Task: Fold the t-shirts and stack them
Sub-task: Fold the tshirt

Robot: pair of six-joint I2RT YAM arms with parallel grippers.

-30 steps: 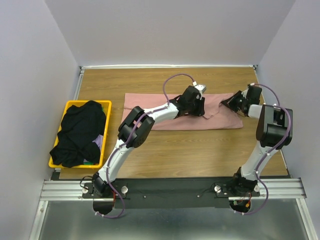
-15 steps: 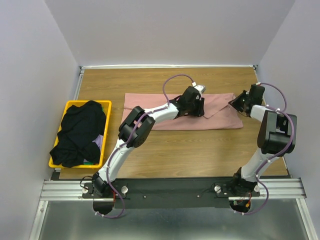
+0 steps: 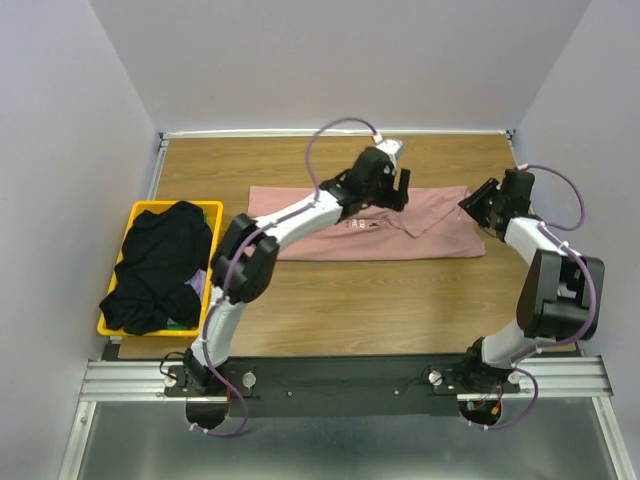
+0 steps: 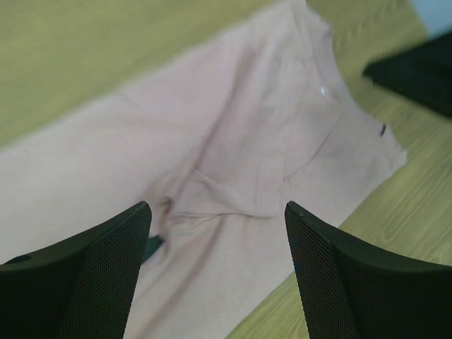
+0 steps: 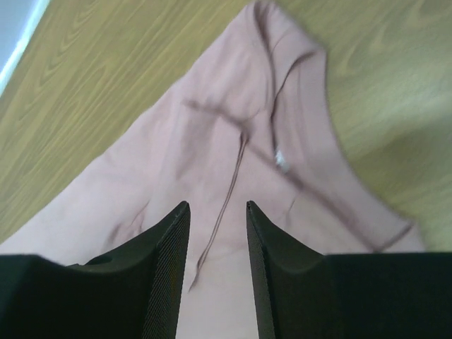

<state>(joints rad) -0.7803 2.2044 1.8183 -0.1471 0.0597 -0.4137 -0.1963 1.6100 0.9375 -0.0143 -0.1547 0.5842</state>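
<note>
Left jaws are standing wide apart, gripping nothing, hovering over the far edge of the dusty-pink t-shirt point(image 3: 430, 240) near its middle. Right jaws are sitting partly open with a narrow gap, nothing clamped between them, hanging just above the shirt's right end by the neckline. The pink shirt is lying flat as a long strip across the middle of the counter point(image 3: 350, 295). A black t-shirt point(image 3: 160, 265) is lying bunched in the yellow basket point(image 3: 137, 208) at the counter's left side, close beside the left arm.

Dark print point(image 3: 360, 226) on pink t-shirt point(image 3: 430, 240) — too small, nothing readable
</note>
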